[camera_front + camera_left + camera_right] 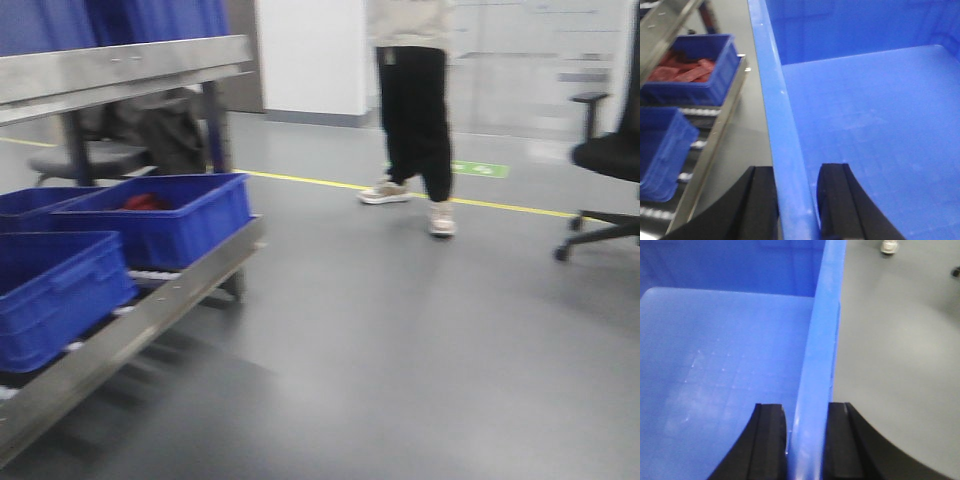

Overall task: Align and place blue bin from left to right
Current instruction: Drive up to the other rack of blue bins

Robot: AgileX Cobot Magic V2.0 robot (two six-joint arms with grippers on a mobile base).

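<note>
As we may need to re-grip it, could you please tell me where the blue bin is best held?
Grip the bin by its two opposite walls, from above: left claw astride the left wall, right claw astride the right wall. The walls are thin, straight and upright, and the empty inside leaves the inner finger room.

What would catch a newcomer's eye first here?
A big light-blue bin fills both wrist views, with the left gripper and right gripper each clamped over one of its side walls. To the left, darker bins sit on a metal rack, one holding something red, and a person stands on the far floor.
</note>
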